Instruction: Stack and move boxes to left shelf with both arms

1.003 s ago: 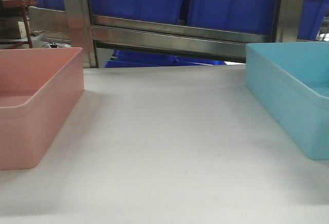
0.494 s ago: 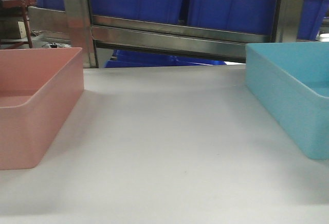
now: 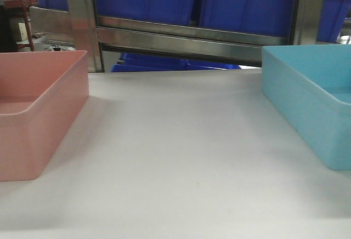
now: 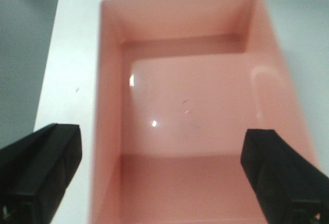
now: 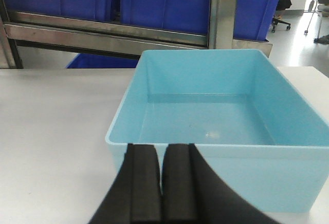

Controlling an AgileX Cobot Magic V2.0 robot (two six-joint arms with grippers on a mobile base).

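Stacking looks to be the step in hand, and nothing is gripped yet. The salmon-pink rectangular open-top plastic bin (image 4: 205,95) sits empty at the left of the white worktop (image 3: 181,157). The light turquoise rectangular open-top plastic bin (image 5: 205,116), also empty, sits at the right, well apart from it. The left hand (image 4: 162,183) hovers over the pink bin with its fingers spread wide, one outside the left long wall and the other over the right side. The right hand (image 5: 162,183) is pinched narrow, holding nothing, just short of the turquoise bin's near wall.

To do this well, I judge each hand should take a rim wall squarely, so the right one must widen first. One bin should go level and straight down into the other, since a tilt could jam the rims.

Behind the worktop stands a brushed-steel rack (image 3: 181,36) carrying dark blue plastic crates (image 3: 247,3). The worktop between the bins is bare. No roller shelf to the left is in view, so the route there cannot be judged.
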